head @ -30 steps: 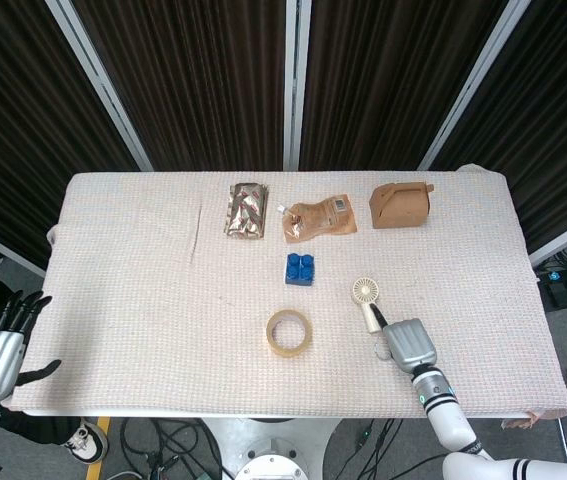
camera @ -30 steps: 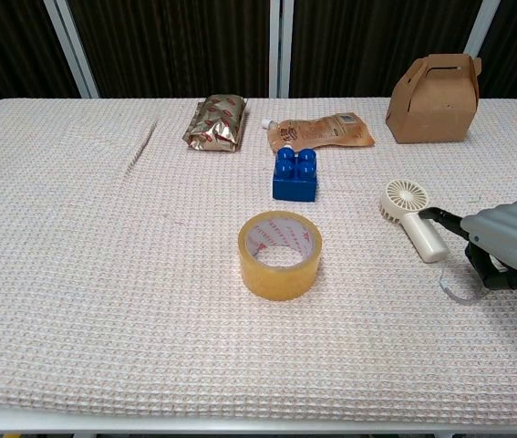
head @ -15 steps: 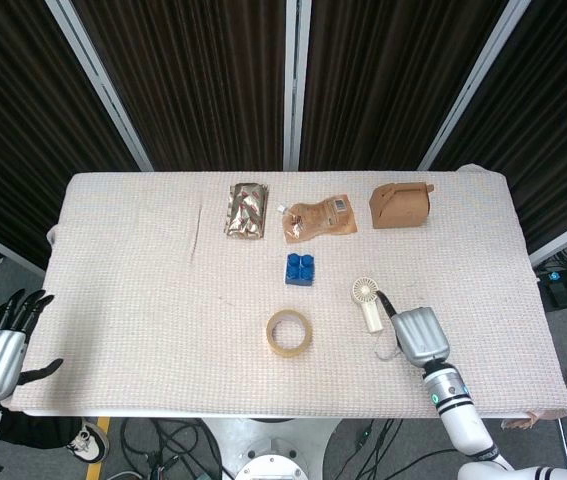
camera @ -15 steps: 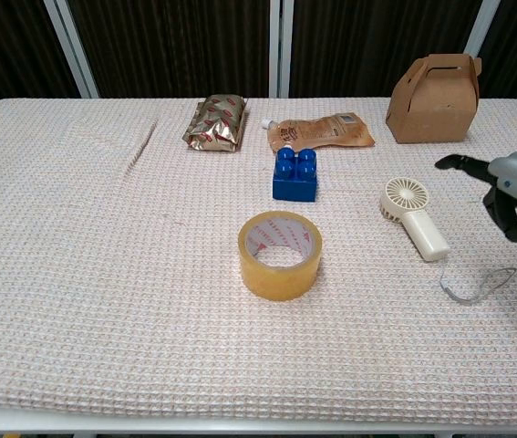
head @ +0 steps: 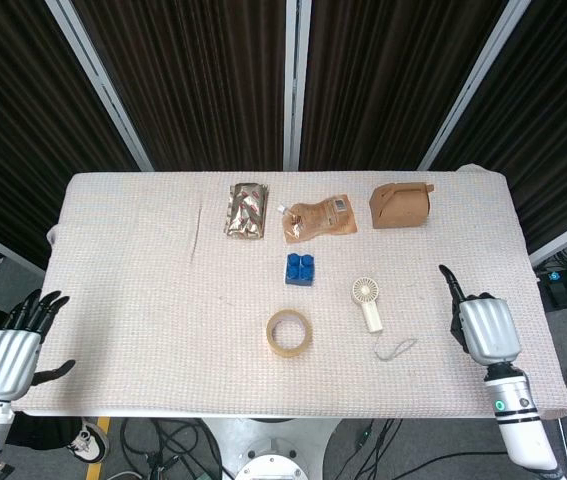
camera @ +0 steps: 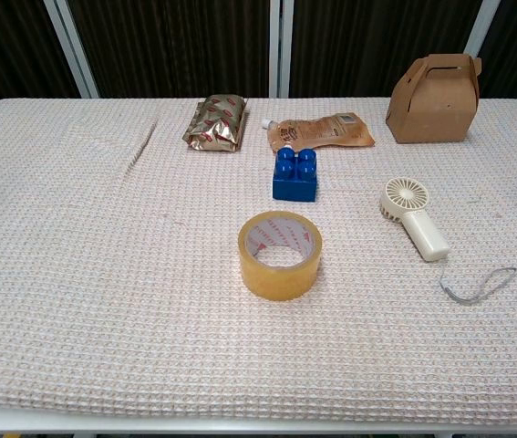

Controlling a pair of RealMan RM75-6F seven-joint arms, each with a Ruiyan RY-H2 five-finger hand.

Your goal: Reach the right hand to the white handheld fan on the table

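Backing away over the last second, my right hand [head: 485,328] now sits near the table's right edge, well clear of the white plastic handheld fan [head: 368,303].

Fingers are loosely apart and the hand holds nothing; only the head view shows it. The fan lies flat to the hand's left, round head farther away, handle nearer, grey wrist cord [head: 395,349] trailing toward me. I judge it light, rigid and a little slick, best gripped around the handle, not the grille.

Neither hand appears in chest view. Grey left hand [head: 5,360] forearm cut off at head view's lower edge.
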